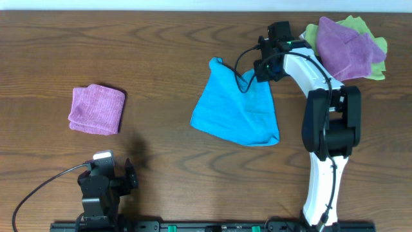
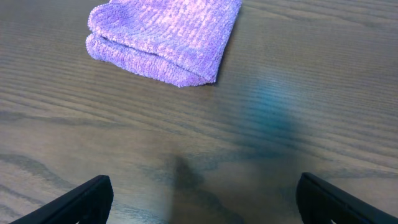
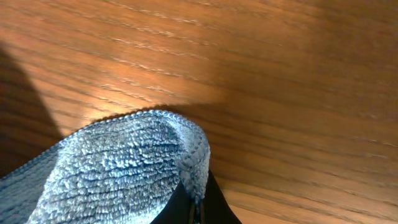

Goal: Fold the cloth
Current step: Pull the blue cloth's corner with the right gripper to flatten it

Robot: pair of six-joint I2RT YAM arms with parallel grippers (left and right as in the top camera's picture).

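Two arms show overhead: the right gripper grips the far right corner of the cloth, which lies rumpled on the table, probably to carry that corner across. A purple cloth sits well apart.

Left wrist: the left gripper hangs spread wide, idle.

Right wrist: dark fingertips, barely visible, seem clenched on the cloth's hem.

You see the cloth run off the right-wrist picture's bottom and left edges, covering little of the right claw, while the folded purple cloth is clipped by the left-wrist picture's top edge.
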